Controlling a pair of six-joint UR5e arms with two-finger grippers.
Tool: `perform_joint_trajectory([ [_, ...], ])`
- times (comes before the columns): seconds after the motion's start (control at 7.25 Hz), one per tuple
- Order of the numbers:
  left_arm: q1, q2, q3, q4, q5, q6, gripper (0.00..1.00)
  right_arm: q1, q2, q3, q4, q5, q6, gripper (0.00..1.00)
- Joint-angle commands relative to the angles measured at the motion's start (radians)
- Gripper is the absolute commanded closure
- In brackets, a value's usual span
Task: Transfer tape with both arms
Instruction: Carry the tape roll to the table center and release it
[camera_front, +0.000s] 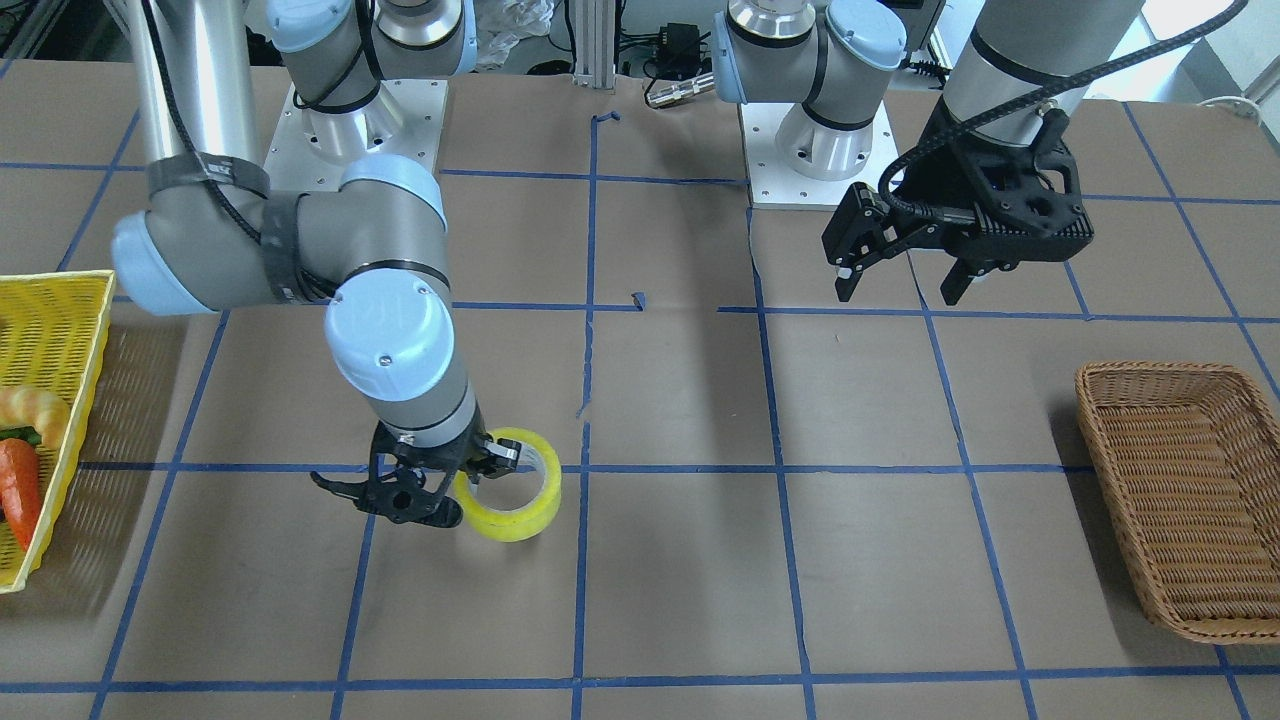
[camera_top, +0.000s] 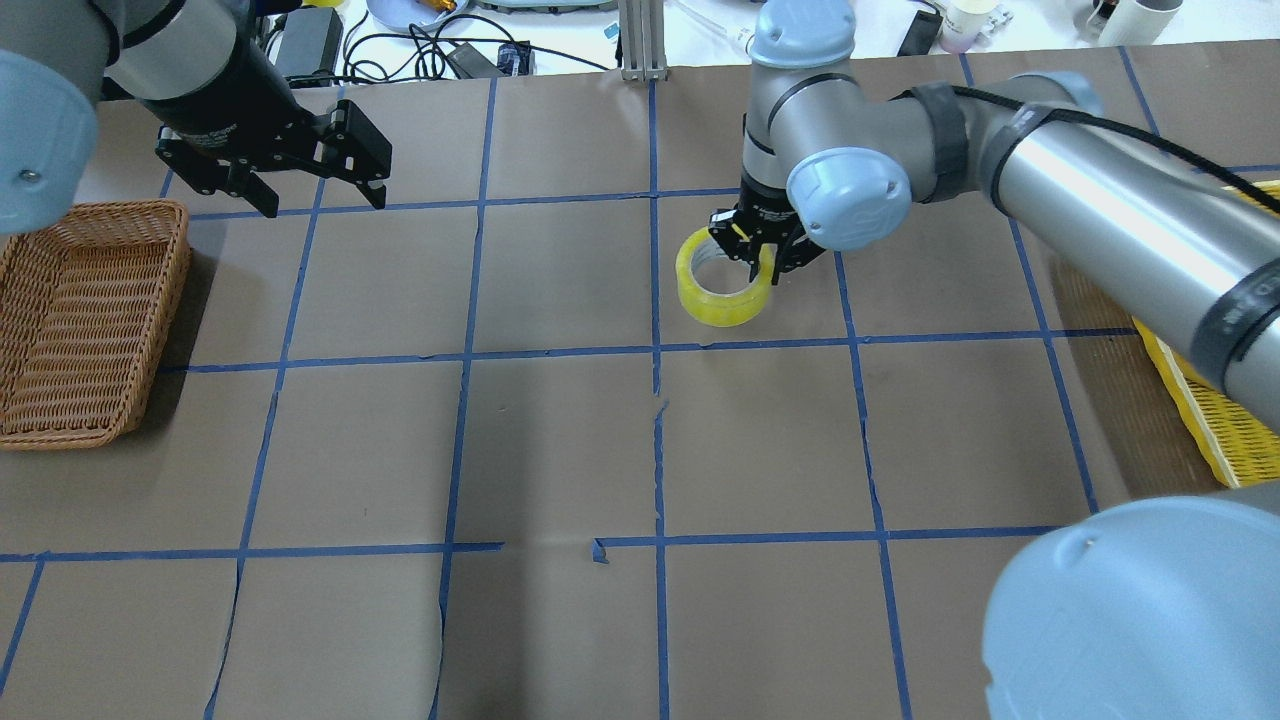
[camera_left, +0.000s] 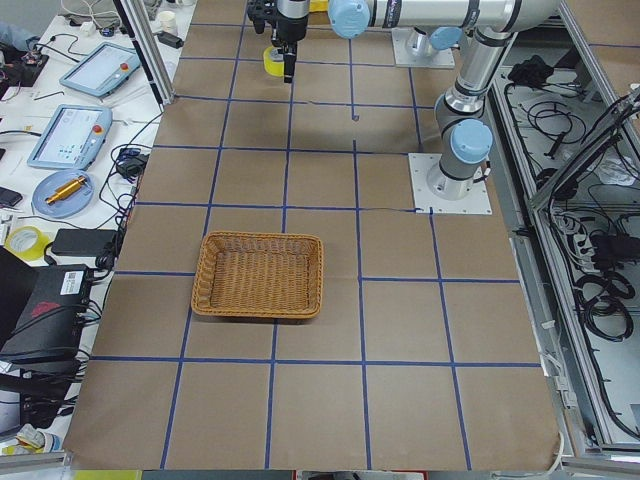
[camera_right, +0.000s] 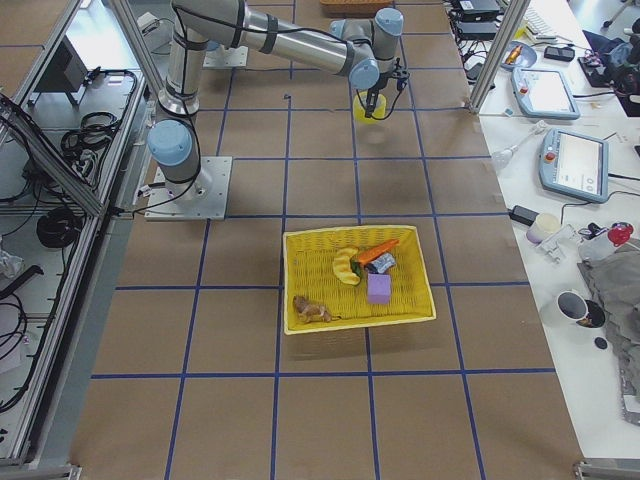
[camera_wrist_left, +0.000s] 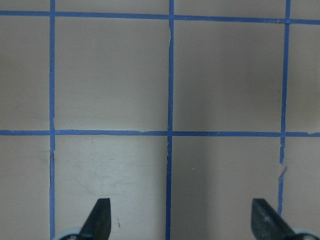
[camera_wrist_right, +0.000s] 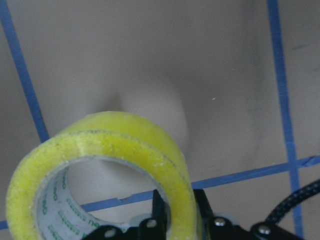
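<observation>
The yellow tape (camera_front: 515, 503) is a wide ring with a whitish core, near the table's middle. My right gripper (camera_front: 482, 466) is shut on the ring's wall, one finger inside the ring and one outside. The right wrist view shows the tape (camera_wrist_right: 100, 145) held tilted a little above the paper, with its shadow beneath. It also shows in the overhead view (camera_top: 722, 298), with the right gripper (camera_top: 765, 262) on its side. My left gripper (camera_front: 898, 288) is open and empty, hanging above the table toward the wicker basket; its fingertips (camera_wrist_left: 100, 216) stand wide apart.
A brown wicker basket (camera_front: 1190, 500) stands on my left side of the table. A yellow basket (camera_front: 50, 330) with toy food stands on my right side. Blue tape lines grid the brown paper. Cables and devices lie beyond the table's far edge.
</observation>
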Motion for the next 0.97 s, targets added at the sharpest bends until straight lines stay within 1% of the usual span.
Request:
perform_joint_trajectory([
  [0.0, 0.001, 0.001, -0.002, 0.0, -0.002, 0.011, 0.0, 0.065, 0.059, -0.001, -0.049, 0.076, 0.12, 1.0],
  [0.14, 0.005, 0.002, -0.016, 0.0, -0.002, 0.011, 0.0, 0.098, 0.08, -0.001, -0.082, 0.079, 0.167, 1.0],
  [0.28, 0.002, 0.004, -0.017, 0.002, -0.006, 0.011, 0.0, 0.105, 0.08, 0.002, -0.078, 0.086, 0.181, 1.0],
  [0.41, 0.003, 0.004, -0.019, 0.002, -0.008, 0.011, 0.0, 0.108, 0.074, 0.02, -0.072, 0.07, 0.172, 0.02],
  [0.55, 0.006, -0.004, -0.019, -0.001, -0.011, 0.011, 0.0, 0.105, 0.047, 0.028, -0.084, 0.072, 0.157, 0.0],
  [0.69, 0.008, -0.001, -0.017, -0.006, 0.006, 0.011, 0.0, 0.076, -0.016, 0.031, -0.075, 0.066, 0.088, 0.0],
  [0.83, 0.017, -0.006, -0.019, -0.001, -0.002, 0.011, 0.0, -0.009, -0.082, 0.034, -0.022, 0.047, -0.003, 0.0],
])
